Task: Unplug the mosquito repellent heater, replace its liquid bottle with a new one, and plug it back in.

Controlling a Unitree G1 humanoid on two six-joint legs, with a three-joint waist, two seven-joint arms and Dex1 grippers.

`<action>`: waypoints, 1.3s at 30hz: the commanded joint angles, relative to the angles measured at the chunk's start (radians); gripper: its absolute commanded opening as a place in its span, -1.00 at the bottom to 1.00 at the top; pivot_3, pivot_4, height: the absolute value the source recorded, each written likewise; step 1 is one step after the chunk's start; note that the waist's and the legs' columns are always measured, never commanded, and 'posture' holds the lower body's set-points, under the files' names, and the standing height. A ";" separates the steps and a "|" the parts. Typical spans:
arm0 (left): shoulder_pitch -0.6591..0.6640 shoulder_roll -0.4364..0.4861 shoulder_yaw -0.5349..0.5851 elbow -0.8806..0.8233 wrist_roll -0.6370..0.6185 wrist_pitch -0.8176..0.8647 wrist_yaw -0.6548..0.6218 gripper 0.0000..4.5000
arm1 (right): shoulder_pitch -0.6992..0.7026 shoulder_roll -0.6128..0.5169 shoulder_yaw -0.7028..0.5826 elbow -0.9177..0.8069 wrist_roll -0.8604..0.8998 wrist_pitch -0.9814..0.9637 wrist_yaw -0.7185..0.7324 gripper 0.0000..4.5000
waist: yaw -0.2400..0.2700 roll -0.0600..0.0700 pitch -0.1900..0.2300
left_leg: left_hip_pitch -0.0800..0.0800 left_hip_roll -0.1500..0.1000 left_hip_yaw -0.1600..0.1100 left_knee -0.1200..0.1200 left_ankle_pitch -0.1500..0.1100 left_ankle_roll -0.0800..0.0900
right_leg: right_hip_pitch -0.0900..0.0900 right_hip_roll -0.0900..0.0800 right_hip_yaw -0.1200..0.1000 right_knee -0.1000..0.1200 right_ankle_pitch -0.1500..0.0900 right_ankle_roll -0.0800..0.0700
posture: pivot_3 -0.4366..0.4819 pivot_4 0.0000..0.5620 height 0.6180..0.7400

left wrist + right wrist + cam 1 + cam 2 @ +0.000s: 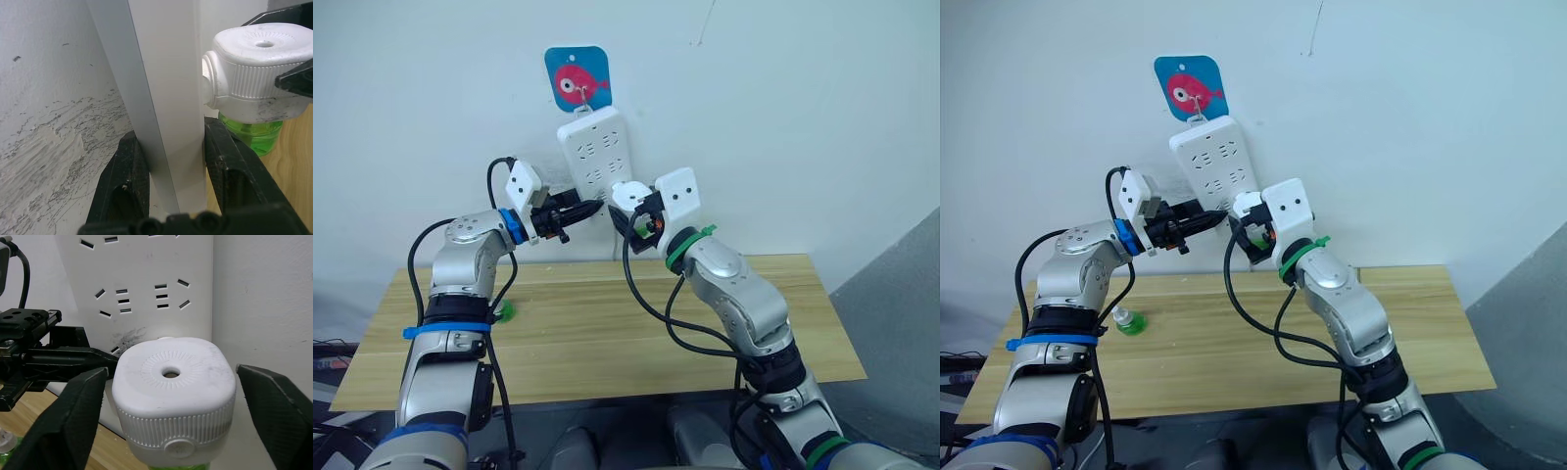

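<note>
Two grippers at the wall power strip (597, 157): left gripper (168, 161) fingers pinch the strip's lower edge, right gripper (171, 401) fingers spread around the mosquito repellent heater (173, 391) plugged there; probably light, smooth, stiff plastic, so grip the ribbed sides.

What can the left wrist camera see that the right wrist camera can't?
Left wrist camera: the left tool pinching the edge of the power strip, the scratchy wall behind it, and the green bottle under the heater.

Right wrist camera: the strip's socket holes, and the right tool open, one finger on each side of the heater without touching it.

Both: the white heater with its round vent hole, and the power strip.
</note>
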 commanded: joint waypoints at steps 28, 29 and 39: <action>0.058 0.052 0.071 -0.032 -0.018 -0.022 0.104 -0.25 | 0.102 -0.044 -0.157 -0.415 0.120 0.264 0.027 0.30 | -0.010 0.001 0.000 | 0.000 0.000 -0.003 0.001 0.001 -0.001 | 0.000 0.001 -0.002 0.002 0.000 -0.002 | -0.55 -0.55 0.87; 0.070 0.062 0.076 -0.039 -0.020 -0.027 0.100 -0.08 | 0.103 -0.045 -0.168 -0.415 0.125 0.267 0.026 0.30 | -0.015 0.001 0.000 | -0.001 0.001 -0.003 0.001 0.001 -0.001 | 0.000 0.001 -0.002 0.002 0.000 -0.002 | -0.55 -0.54 0.87; 0.341 0.184 0.149 -0.308 -0.020 -0.124 0.099 1.00 | 0.098 -0.009 -0.280 -0.424 0.196 0.272 0.007 0.30 | -0.026 0.005 0.003 | -0.001 0.001 -0.003 0.000 0.001 -0.001 | -0.001 0.001 -0.001 0.001 0.000 -0.002 | -0.51 -0.51 0.87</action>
